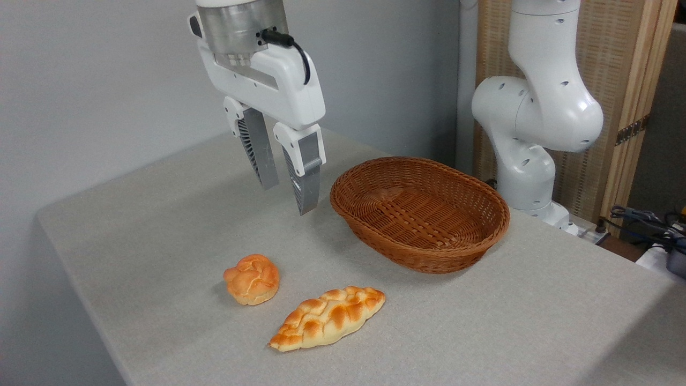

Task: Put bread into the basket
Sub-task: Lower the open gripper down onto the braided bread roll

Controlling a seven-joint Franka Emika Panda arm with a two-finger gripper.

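Gripper (288, 197) hangs above the table (536, 321), fingers pointing down, jaws fully open with a wide gap between them; nothing held. It sits just left of the wicker basket's (420, 214) near-left rim, clear of the surface.

Braided loaf (328, 318) lies flat on the table, toward the camera from the gripper and a little to the right in the picture, well apart from it and lower. It is in front of the basket, not touching it. Long axis runs diagonally: near pointed end at lower left, far end at upper right, pointing roughly toward the basket's front.

Small round knotted bun (252, 279) lies just left of the loaf, apart from it, and is about as close to the gripper's line of travel.

Judgement: the approach calls for travel toward the camera and down, jaws kept open, closing across the loaf's short width near mid-length. Finger line appears roughly square to that axis; little or no wrist turn is likely needed. Risk: drifting left onto the bun.
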